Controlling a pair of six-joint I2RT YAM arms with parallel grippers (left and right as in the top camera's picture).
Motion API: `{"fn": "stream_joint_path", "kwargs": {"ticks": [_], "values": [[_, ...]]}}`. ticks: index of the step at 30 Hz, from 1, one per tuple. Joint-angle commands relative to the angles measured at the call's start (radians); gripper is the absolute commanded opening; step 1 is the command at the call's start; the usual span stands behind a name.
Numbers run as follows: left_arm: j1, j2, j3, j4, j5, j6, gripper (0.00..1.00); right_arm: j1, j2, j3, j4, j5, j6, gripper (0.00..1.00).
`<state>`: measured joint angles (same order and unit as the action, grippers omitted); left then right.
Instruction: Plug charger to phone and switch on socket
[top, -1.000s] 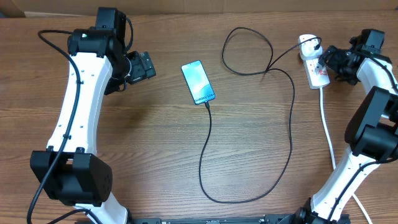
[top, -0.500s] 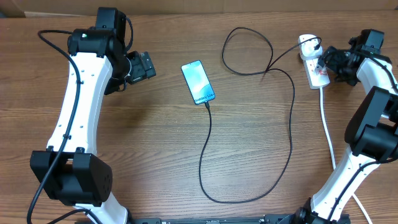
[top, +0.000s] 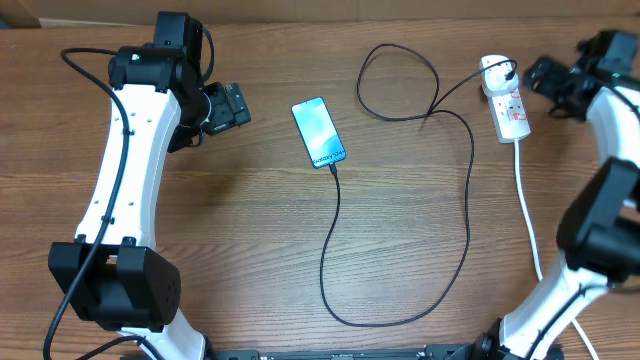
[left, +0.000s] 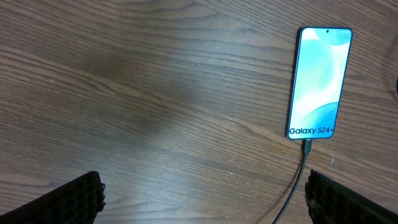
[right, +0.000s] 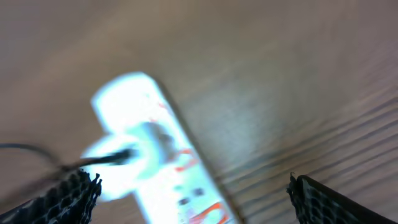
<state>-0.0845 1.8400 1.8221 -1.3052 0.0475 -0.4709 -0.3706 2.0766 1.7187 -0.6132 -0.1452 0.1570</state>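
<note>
Just left of your right gripper (top: 534, 76) the socket's (top: 508, 110) sitting, charger (top: 471, 180) plugged in; right of your left gripper (top: 240, 104) the phone's (top: 319, 132) lying cabled up. Both grippers are hanging wide open.

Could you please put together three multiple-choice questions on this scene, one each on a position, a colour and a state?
1. In the overhead view, where does the phone lie relative to the socket?
A) to its left
B) to its right
C) on top of it

2. What colour is the charger cable?
A) white
B) red
C) black

3. How does the charger's connector tip stand?
A) lying apart from the phone
B) plugged into the phone's bottom edge
C) resting on the socket

Answers:
1 A, the phone sits near the picture's middle and the socket is far to the right.
2 C, it shows as a thin black line.
3 B, the left wrist view shows it seated just under the "Galaxy S24+" text.
</note>
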Motion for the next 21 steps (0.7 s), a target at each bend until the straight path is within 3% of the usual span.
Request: {"fn": "stream_joint_path", "kwargs": {"ticks": [1,10,13,21], "values": [[-0.001,-0.005,0.008,0.002,-0.014,0.007,1.0,0.008,-0.199,0.049,-0.026,-0.013,0.0,1.0],[-0.001,-0.005,0.008,0.002,-0.014,0.007,1.0,0.009,-0.519,0.049,-0.258,0.061,0.238,1.0],[-0.001,-0.005,0.008,0.002,-0.014,0.007,1.0,0.009,-0.597,0.048,-0.328,0.066,0.256,1.0],[-0.001,-0.005,0.008,0.002,-0.014,0.007,1.0,0.009,-0.61,0.039,-0.364,0.137,0.255,1.0]]}}
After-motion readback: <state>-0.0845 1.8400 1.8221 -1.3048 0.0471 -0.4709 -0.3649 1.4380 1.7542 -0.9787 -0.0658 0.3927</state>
